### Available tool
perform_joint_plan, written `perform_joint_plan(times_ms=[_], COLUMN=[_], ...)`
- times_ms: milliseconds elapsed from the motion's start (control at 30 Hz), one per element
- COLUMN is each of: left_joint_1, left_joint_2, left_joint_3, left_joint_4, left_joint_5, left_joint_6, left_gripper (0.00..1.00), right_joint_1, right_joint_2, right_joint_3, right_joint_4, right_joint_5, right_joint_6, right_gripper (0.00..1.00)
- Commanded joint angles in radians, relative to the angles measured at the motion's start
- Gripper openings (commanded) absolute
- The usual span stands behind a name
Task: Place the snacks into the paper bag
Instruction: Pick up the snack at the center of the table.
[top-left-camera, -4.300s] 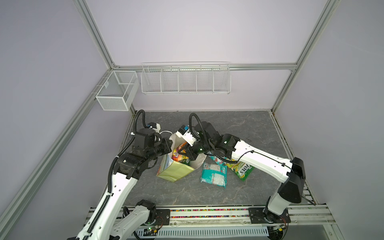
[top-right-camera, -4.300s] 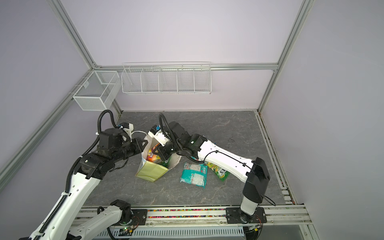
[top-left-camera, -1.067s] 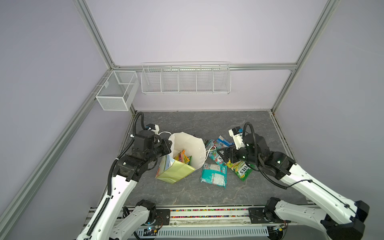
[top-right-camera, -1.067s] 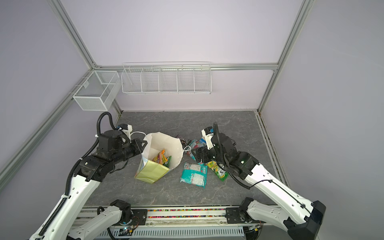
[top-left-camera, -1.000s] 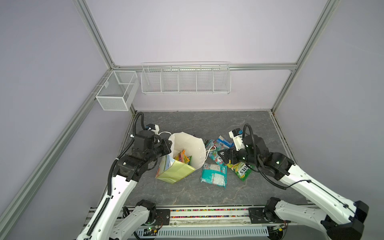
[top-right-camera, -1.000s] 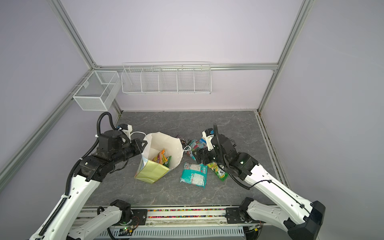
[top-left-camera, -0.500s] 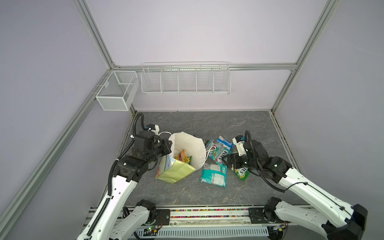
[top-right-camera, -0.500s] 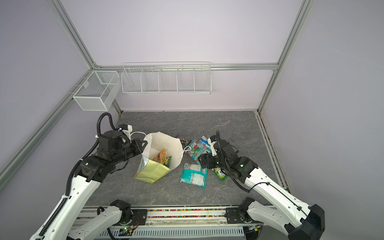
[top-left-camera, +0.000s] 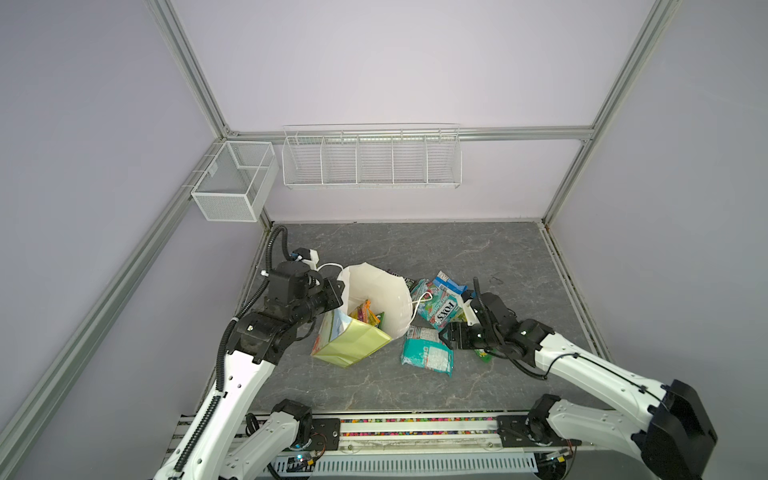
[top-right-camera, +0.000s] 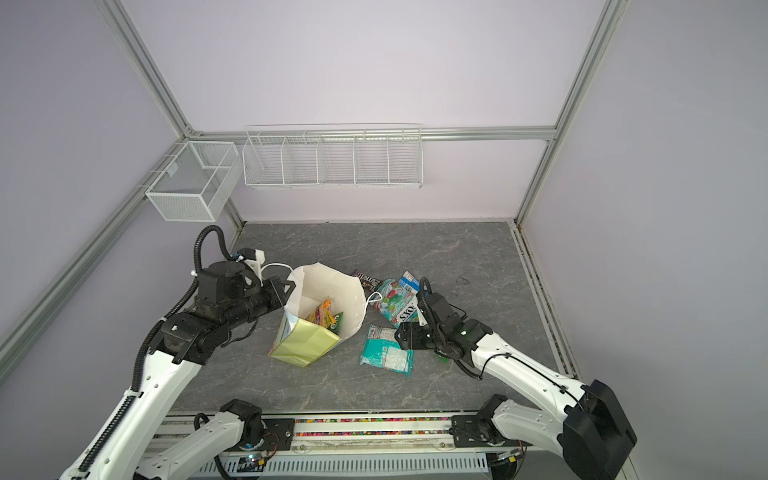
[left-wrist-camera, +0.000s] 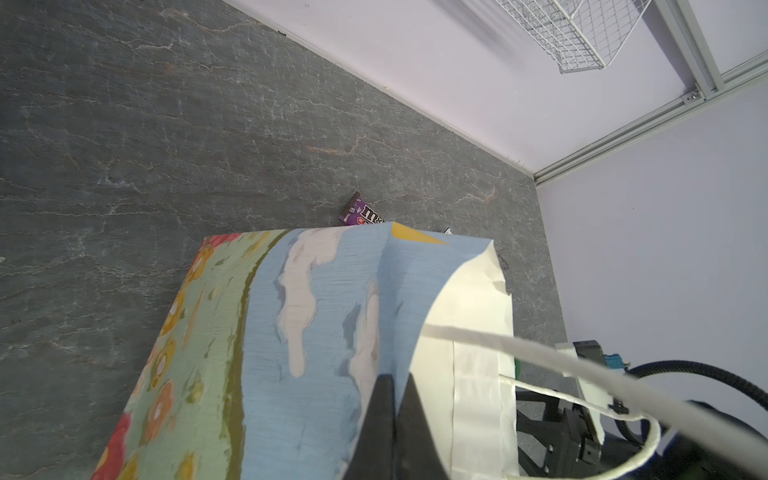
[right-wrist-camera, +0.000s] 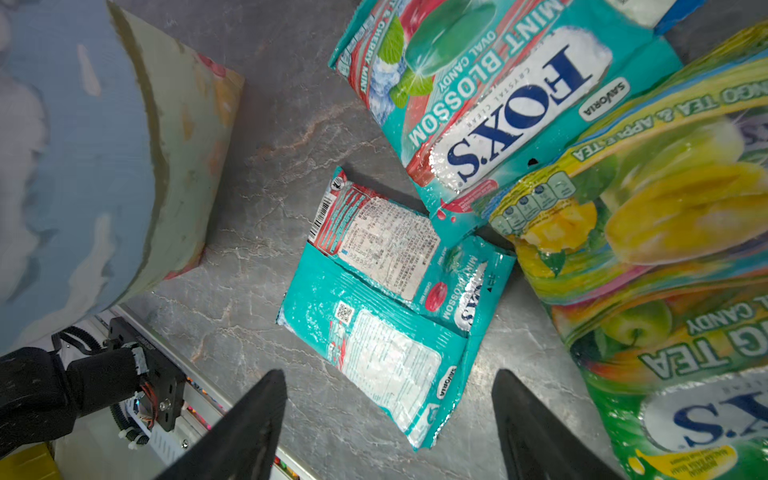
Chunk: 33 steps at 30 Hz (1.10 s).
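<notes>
Since the earliest view, when it reached into the bag's mouth, the right gripper had withdrawn and swung out to the packets beside the bag, sinking low over them in the last second. The left gripper had kept its place at the bag's rim.

Task object: a tall paper bag, white inside, with a yellow-green side panel and blue-white printed faces, stood tilted with its mouth open. An orange packet and a green packet lay inside it. Outside, on the right arm's side of the bag, lay the remaining snacks:
- a flat teal candy packet, back label up, nearest the bag's base;
- a teal-and-red "FOX'S" mint packet;
- a yellow-green tea-candy packet, farthest from the bag;
- a blue packet;
- a small purple packet, just past the bag's far face.

Step in hand, as judged: the approach to pick up the next snack, probably the flat teal candy packet. The next move called for lowering, closing across the slippery film, then lifting it over the bag's mouth.

End effectors: the right jaws stood wide apart and empty, poised over the teal packet's near end with no contact visible. The left jaws were clenched on the paper bag's rim, beside a white cord handle.
</notes>
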Motion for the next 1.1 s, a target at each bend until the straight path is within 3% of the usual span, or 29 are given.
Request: perform_joint_plan(times_ms=[0,733,1067], left_joint_1=[-0.003,-0.005,-0.003], left_joint_2=[-0.012,-0.009,-0.009], left_joint_3=[-0.013,-0.02,-0.025], left_joint_4=[0.024,0.033,0.034], left_joint_5=[-0.001,0.002,0.003], left_joint_6=[-0.007,-0.007,-0.006], left_gripper=[0.0,0.0,0.0], right_joint_1=[-0.018,-0.169,-0.194], right_joint_2=[0.017,0.127,0.193], right_joint_3=[-0.033,-0.179,-0.207], right_joint_4=[0.065,0.292,0.373], right_joint_5=[-0.032,-0.247,-0.287], right_joint_6=[0.031,0.047,0.053], right_gripper=[0.8,0.78,0.73])
